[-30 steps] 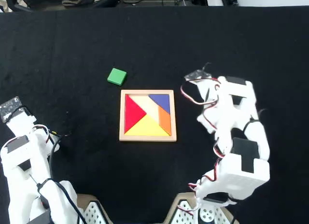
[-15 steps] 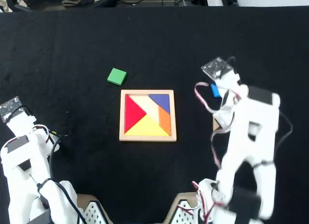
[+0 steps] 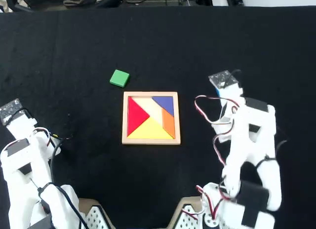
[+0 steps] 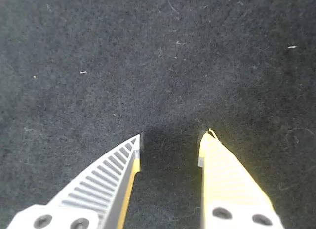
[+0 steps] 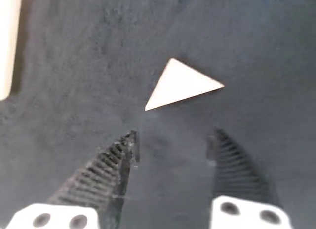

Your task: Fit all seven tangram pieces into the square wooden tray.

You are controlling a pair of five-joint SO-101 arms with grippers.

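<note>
Just ahead of the right gripper (image 5: 173, 140) — parted — lies a pale triangle (image 5: 181, 87).

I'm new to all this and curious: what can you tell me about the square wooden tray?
The square wooden tray has a pale wood rim and lies flat on the black table. Inside sit a red triangle, a yellow triangle, a blue piece and an orange piece. No gripper touches it.
</note>
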